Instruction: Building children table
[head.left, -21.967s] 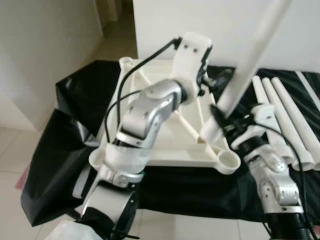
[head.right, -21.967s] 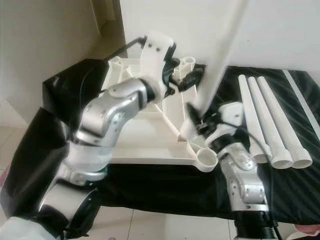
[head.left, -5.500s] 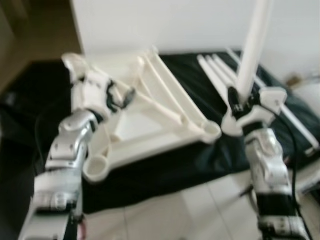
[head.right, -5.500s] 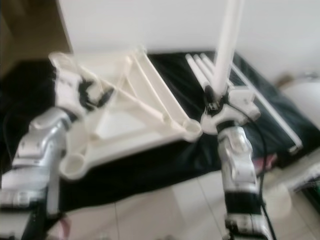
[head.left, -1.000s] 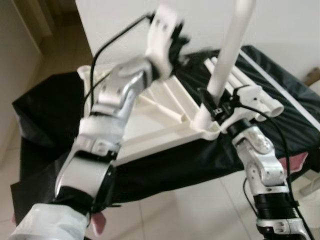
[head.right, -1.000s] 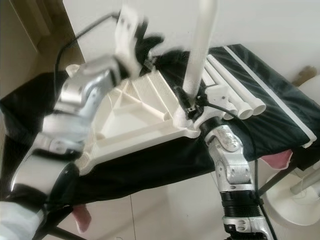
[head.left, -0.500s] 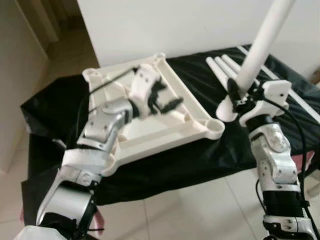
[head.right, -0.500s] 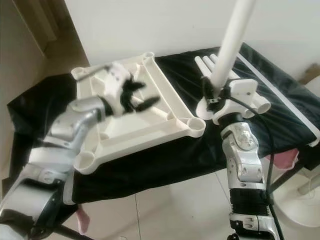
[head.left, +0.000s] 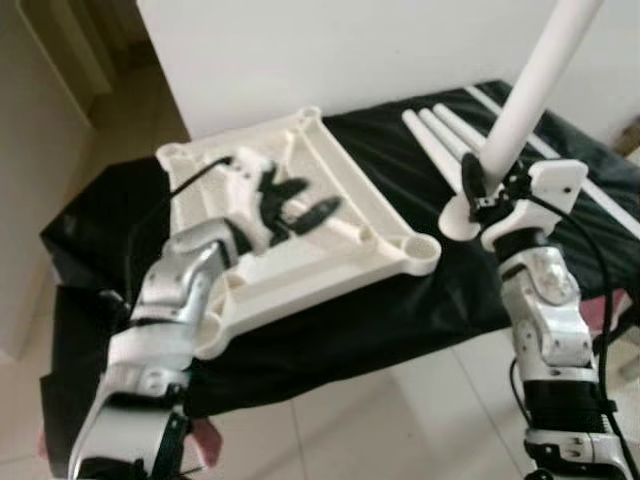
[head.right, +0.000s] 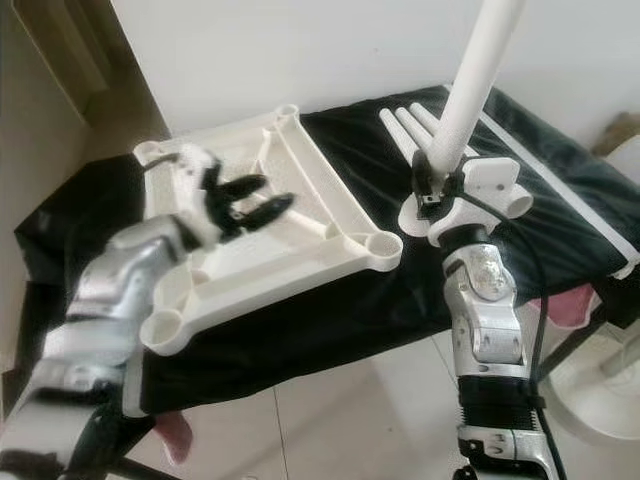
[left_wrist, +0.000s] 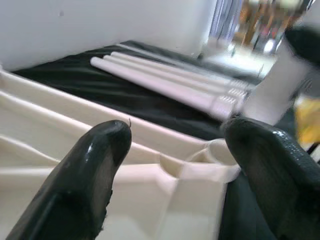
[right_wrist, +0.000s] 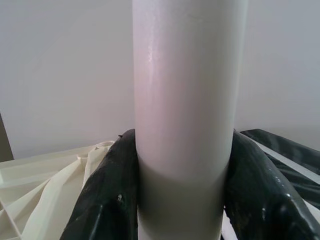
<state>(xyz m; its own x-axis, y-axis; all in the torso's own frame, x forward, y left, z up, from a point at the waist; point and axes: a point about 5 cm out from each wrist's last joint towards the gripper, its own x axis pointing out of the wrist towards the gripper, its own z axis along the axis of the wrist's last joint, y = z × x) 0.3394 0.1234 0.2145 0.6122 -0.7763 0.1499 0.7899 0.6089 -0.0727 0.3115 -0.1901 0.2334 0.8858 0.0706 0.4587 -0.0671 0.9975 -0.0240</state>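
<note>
**Leg in hand, sockets still bare**

Right end effector (head.right: 432, 187) pinches a white table leg (head.right: 468, 90) near its flared lower end, holding it nearly upright, tilted a little, just off the near right corner of the tabletop frame (head.left: 330, 190). In the right wrist view the two black fingers (right_wrist: 107, 185) press against either side of the leg's round shaft. Left end effector (head.left: 300, 203) hovers over the middle of the frame with its fingers spread, gripping nothing; the left wrist view looks between them toward a corner socket.

The frame lies underside up on the desk (head.left: 400, 310), which is draped in black cloth. Its round corner sockets are the only holders here, and those that can be seen, such as the near right socket (head.left: 424, 247), have no leg seated in them. Three more legs (head.right: 408, 125) lie side by side on the cloth beyond the raised one.

By this showing the build is at an early stage: no leg is fitted, one is lifted and close to a socket, and four insertions appear to remain.
</note>
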